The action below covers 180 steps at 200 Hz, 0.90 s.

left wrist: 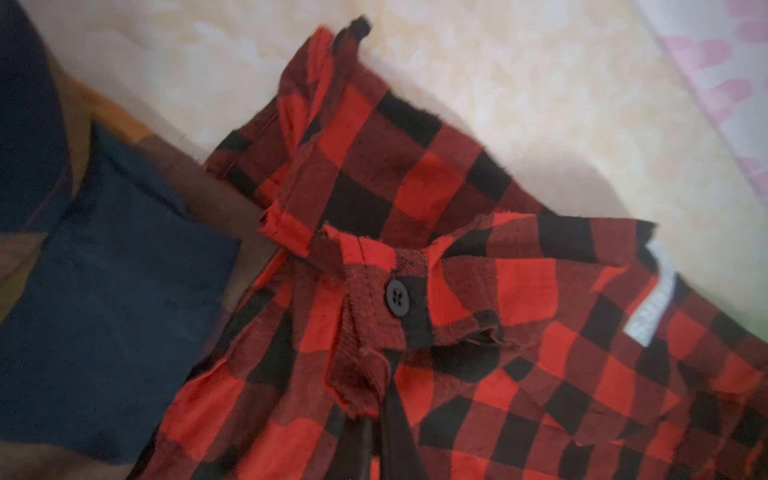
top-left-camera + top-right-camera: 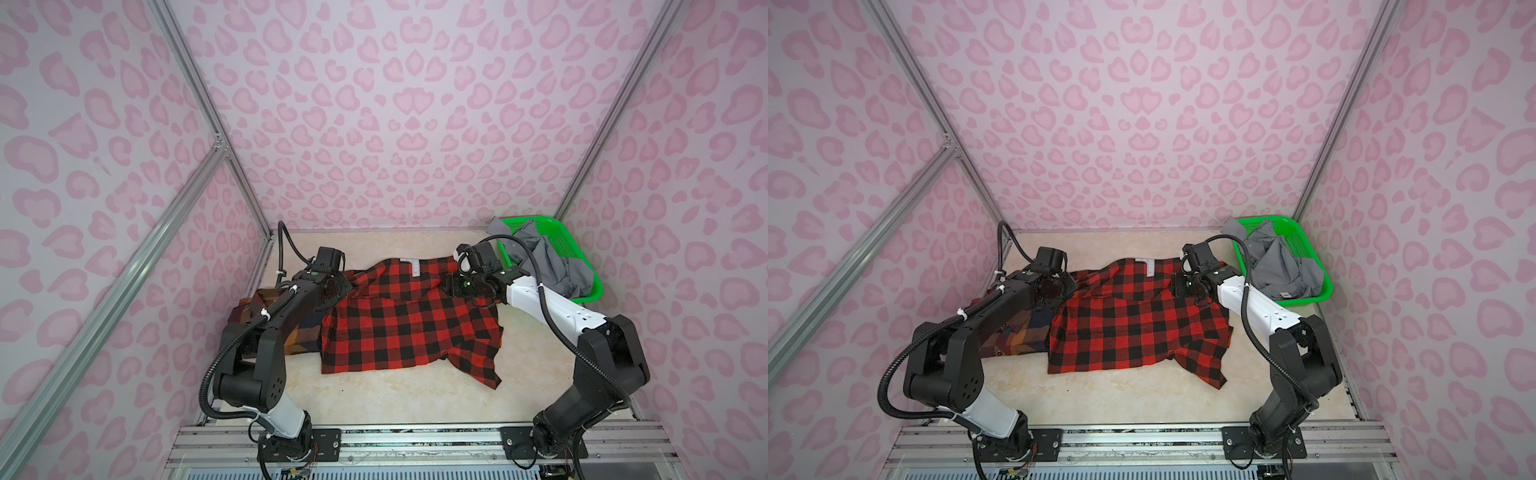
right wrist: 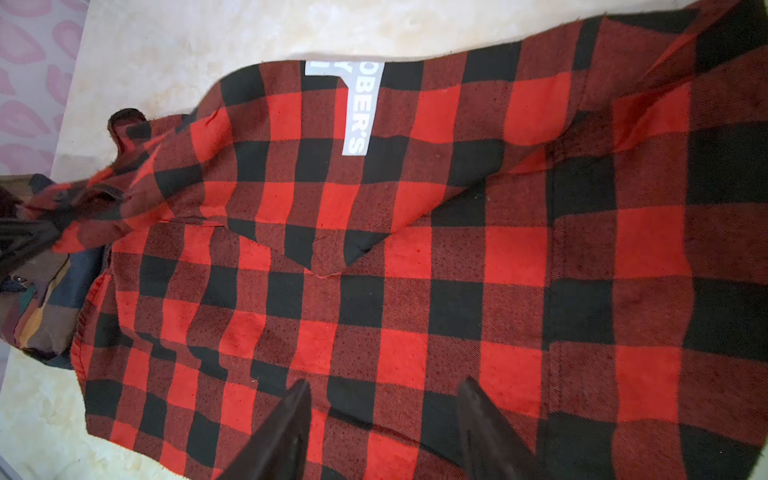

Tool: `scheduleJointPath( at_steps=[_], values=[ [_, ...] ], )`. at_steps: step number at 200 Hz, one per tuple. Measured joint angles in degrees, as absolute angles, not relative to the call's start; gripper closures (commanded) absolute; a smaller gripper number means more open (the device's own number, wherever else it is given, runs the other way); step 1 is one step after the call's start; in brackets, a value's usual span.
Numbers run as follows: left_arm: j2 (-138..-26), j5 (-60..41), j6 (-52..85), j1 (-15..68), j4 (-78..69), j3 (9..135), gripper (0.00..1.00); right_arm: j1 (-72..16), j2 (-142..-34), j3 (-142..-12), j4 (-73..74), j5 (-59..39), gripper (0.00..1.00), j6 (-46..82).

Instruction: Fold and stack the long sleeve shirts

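Anchoring both arms to the rail (image 2: pixel 415 440) closest in, with bare counter (image 2: pixel 395 399) just beyond. Spreading the flannel (image 2: pixel 407 328) flat across the middle of the counter, with one hem corner trailing toward the near right. Resting the folded plaid (image 2: pixel 1017 338) on the counter just left of the flannel, touching it, half hidden under the left arm. Pinching the flannel's bunched cuff (image 1: pixel 395 291) with the left pincer (image 2: pixel 345 286), pressed together on the cloth at the shirt's far-left corner. Hanging the right pincer (image 3: pixel 386 380) over the flannel's far-right shoulder, spread apart and gripping nothing. Showing the grey label (image 3: pixel 357 112) at the flannel's far edge. Showing the grey shirt (image 2: pixel 552 262) crumpled in the green basket (image 2: pixel 561 243) at the far right corner, with one part draping over the basket's far-left rim.
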<state>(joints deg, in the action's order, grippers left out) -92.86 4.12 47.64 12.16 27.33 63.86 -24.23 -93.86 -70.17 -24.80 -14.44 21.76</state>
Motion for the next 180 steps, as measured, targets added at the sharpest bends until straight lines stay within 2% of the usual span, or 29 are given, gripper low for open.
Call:
scheduleJointPath(
  at_steps=[37,76,95,143,153,159,180],
  values=[
    [-91.7,6.7,48.3,12.2,25.7,59.8,0.96,-22.7,-94.1,-70.7,-25.3,-13.7,0.44,21.6],
    [-95.3,8.5,48.2,12.2,24.6,59.9,0.97,-21.5,-97.5,-75.0,-26.2,-12.4,0.47,21.6],
    [-96.9,9.6,47.8,12.4,24.2,61.2,0.92,-20.1,-100.3,-78.0,-26.5,-12.0,0.51,21.6],
    [-99.2,12.6,46.6,12.7,22.6,60.8,0.71,-17.6,-110.1,-88.0,-27.1,-11.7,0.65,22.1],
    [-99.6,12.9,46.4,12.7,22.5,60.4,0.65,-17.3,-112.9,-90.4,-26.7,-12.2,0.66,22.3],
    [-99.8,13.1,46.4,12.7,22.5,60.2,0.56,-17.1,-114.7,-91.8,-26.9,-12.2,0.66,22.3],
    [-99.9,14.1,46.4,12.7,22.5,59.4,0.48,-16.3,-120.3,-95.8,-27.5,-12.0,0.68,22.9]
  ],
)
